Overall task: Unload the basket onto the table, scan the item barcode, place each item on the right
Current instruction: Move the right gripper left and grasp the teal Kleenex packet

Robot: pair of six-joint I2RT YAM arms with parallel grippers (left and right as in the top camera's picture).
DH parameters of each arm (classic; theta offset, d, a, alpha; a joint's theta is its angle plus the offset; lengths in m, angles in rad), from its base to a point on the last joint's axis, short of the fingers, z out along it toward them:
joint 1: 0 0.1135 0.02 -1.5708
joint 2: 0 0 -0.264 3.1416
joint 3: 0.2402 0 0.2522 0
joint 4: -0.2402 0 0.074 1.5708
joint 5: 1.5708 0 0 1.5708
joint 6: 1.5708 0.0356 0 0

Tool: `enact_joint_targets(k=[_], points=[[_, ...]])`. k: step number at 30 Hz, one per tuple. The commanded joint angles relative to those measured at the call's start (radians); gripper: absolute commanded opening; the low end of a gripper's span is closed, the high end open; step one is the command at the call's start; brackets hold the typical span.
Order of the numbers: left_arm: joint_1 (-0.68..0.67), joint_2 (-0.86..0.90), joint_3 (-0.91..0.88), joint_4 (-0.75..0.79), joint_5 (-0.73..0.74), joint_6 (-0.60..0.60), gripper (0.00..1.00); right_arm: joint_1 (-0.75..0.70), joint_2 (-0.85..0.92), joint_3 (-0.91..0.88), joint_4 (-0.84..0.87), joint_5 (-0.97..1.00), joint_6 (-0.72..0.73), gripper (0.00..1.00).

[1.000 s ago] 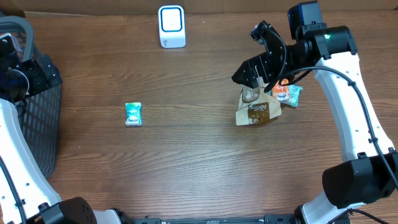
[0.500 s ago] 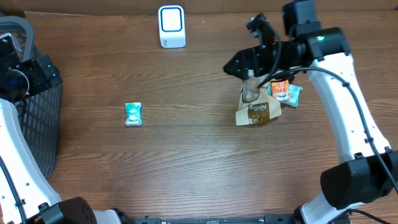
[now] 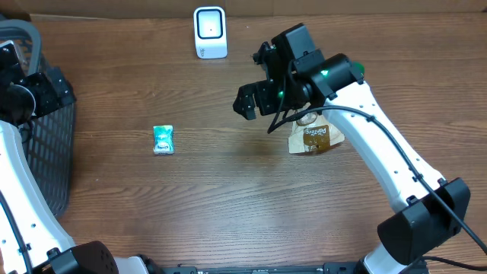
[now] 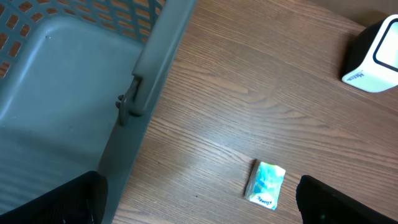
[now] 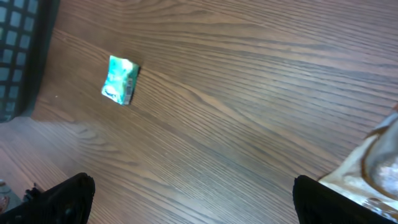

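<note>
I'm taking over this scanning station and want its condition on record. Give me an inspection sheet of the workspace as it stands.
Surface: wooden table, bare wood, no spills seen.
Job's things: white scanner upright at the far edge; teal packet lying flat, alone; brown pouch partly under the right arm.
Clutter: grey basket at the left edge.
Hands: left hand open, empty, over the basket's rim; right hand open, empty, above bare table.
Cables: black cable along the right arm.
Surroundings: nothing seen.
</note>
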Motion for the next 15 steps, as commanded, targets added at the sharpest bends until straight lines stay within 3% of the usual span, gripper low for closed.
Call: enact_joint_targets(k=[1,5,15], points=[[0.000,-0.005,0.019,0.001,0.011,-0.009,1.00,0.013,-0.001,-0.005,0.021,-0.038,0.019,1.00],[0.000,-0.005,0.019,0.001,0.011,-0.009,0.99,0.013,-0.001,-0.005,0.074,-0.120,0.037,1.00],[0.000,-0.005,0.019,0.001,0.011,-0.009,1.00,0.042,0.005,-0.006,0.180,-0.027,0.269,0.90]])
